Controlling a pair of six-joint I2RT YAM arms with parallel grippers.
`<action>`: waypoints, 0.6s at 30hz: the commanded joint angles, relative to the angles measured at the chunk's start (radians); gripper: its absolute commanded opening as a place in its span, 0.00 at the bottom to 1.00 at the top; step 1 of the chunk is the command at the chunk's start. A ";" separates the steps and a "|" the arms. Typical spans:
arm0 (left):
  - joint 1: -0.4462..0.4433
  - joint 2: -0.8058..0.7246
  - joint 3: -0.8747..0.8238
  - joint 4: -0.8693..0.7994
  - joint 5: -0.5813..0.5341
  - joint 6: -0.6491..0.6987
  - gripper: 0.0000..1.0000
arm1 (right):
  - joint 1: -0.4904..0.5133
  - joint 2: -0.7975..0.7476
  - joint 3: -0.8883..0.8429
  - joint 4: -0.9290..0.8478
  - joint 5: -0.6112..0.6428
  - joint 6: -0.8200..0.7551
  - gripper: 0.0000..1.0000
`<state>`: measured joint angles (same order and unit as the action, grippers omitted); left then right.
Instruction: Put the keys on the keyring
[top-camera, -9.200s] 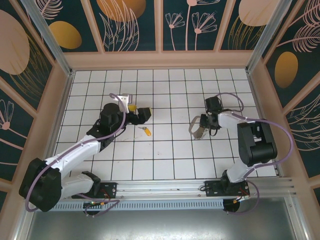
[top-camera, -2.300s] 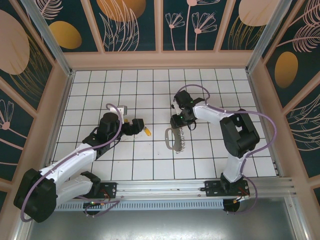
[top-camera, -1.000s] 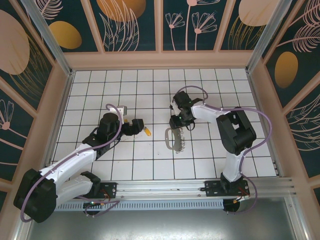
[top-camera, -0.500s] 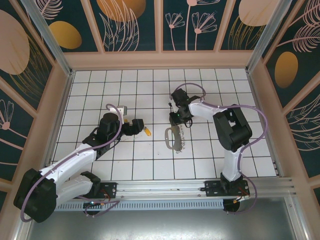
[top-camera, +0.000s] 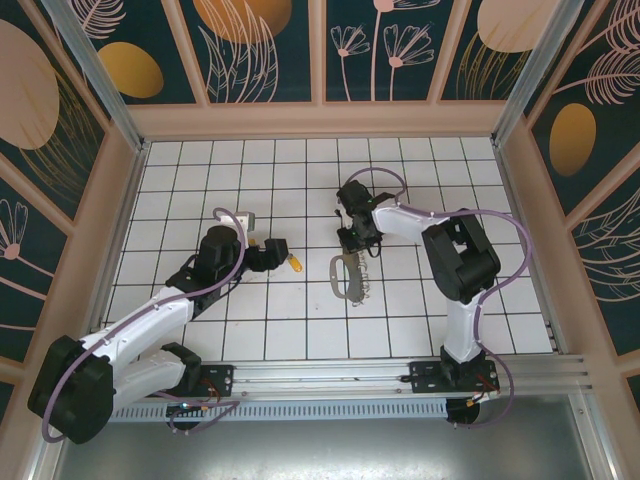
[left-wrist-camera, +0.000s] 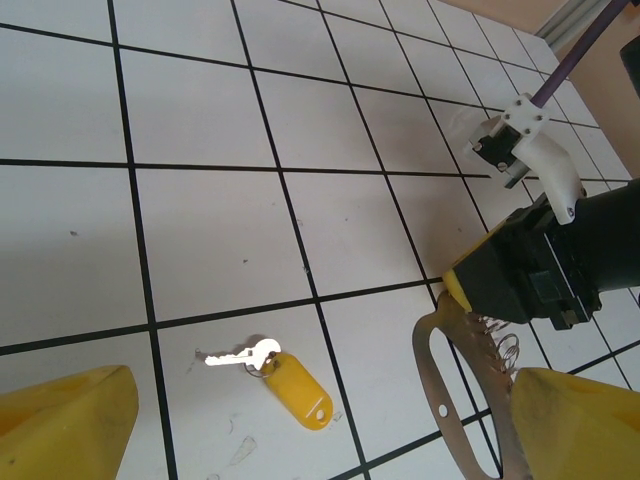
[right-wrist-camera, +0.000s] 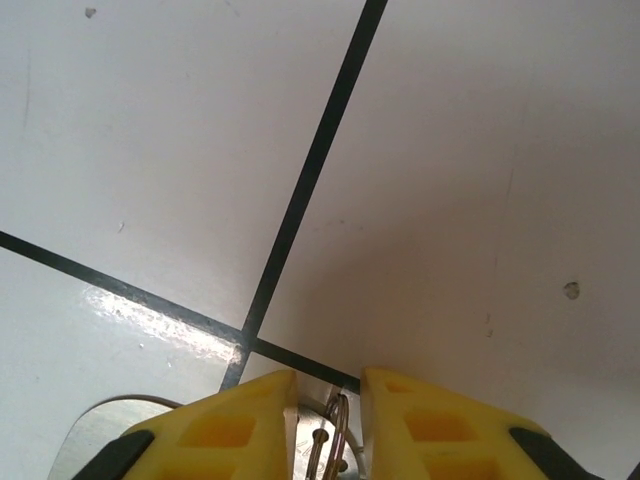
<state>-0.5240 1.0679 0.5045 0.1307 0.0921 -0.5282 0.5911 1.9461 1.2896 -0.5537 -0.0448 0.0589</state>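
Observation:
The keys (top-camera: 294, 262) lie flat on the white tiled floor, a small silver key (left-wrist-camera: 238, 355) on a yellow tag (left-wrist-camera: 300, 390). My left gripper (top-camera: 280, 252) hovers just left of them, wide open, its yellow fingers (left-wrist-camera: 70, 425) on either side of the keys (left-wrist-camera: 327, 380). The keyring (top-camera: 343, 277), a tan D-shaped loop (left-wrist-camera: 450, 400) with wire rings along one side, lies one tile to the right. My right gripper (top-camera: 350, 250) sits over its far end, and its yellow fingers (right-wrist-camera: 230, 420) are closed in on the keyring's metal end and rings (right-wrist-camera: 335, 430).
The floor is a white grid ringed by tan walls (top-camera: 520, 200). A rail (top-camera: 330, 375) with both arm bases runs along the near edge. The right arm's black wrist (left-wrist-camera: 560, 260) stands just beyond the keyring, close to my left gripper's right finger.
The right gripper's jaws have narrowed onto the keyring's far end, and the right arm's elbow has swung left. The keyring moved well to the left with it. The left gripper came lower and a little sideways; the keys stayed still.

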 joint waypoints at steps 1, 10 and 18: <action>-0.005 -0.006 0.005 0.024 -0.015 0.017 0.95 | 0.010 -0.018 0.008 -0.032 0.023 0.007 0.23; -0.005 -0.011 0.003 0.023 -0.012 0.018 0.95 | 0.012 -0.053 -0.023 -0.029 0.021 0.015 0.22; -0.005 -0.010 0.003 0.021 -0.012 0.018 0.95 | 0.012 -0.070 -0.032 -0.025 0.023 0.015 0.12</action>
<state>-0.5240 1.0668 0.5045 0.1303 0.0921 -0.5278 0.5930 1.9198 1.2671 -0.5587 -0.0418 0.0635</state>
